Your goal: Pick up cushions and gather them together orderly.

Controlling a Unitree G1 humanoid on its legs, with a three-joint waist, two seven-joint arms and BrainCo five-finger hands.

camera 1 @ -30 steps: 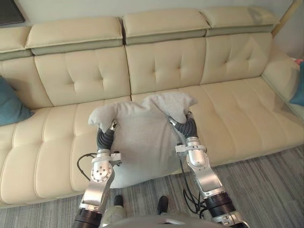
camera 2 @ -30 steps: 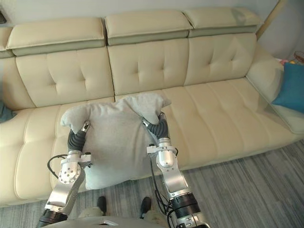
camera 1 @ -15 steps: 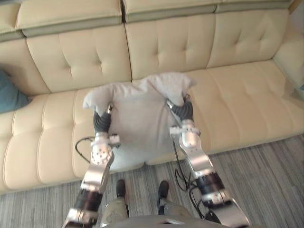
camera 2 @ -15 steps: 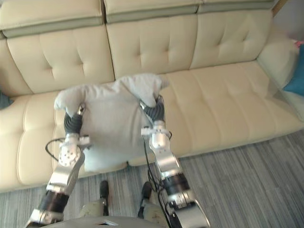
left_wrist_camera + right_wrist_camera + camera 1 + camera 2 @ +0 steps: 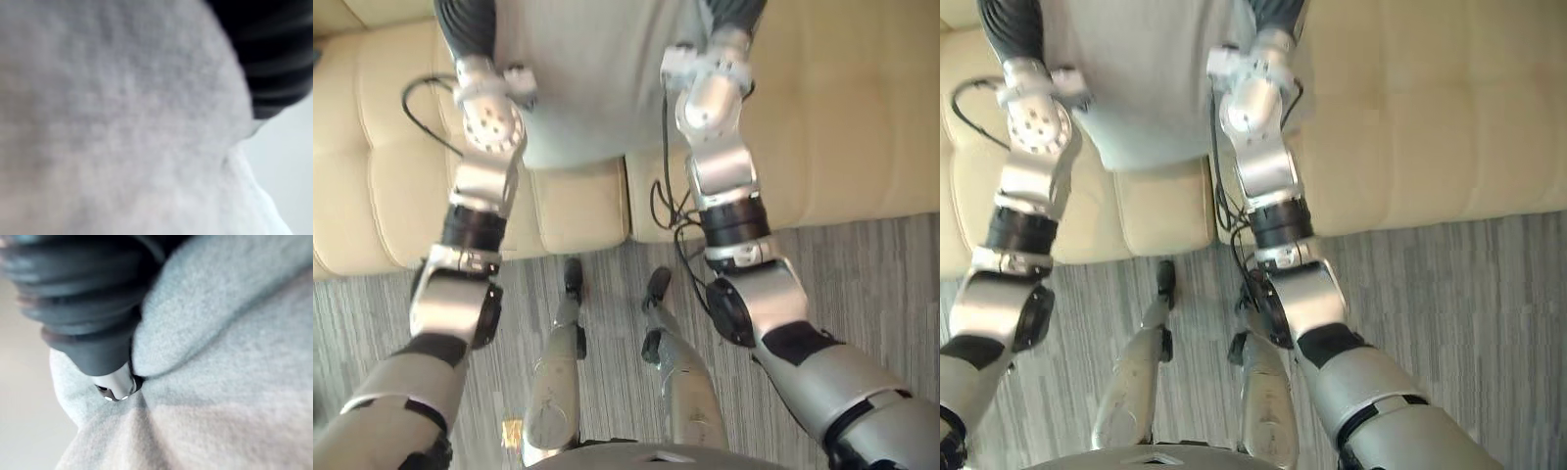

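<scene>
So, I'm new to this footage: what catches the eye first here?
The grey cushion draws the eye, at the top middle of the head views, in front of the cream sofa. The left hand and right hand flank it, dark ribbed covers against its fabric, above the striped grey floor.

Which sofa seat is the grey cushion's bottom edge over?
Both seats: the lower edge of the grey cushion crosses the seam between seats, and reaches over the right seat too.
</scene>
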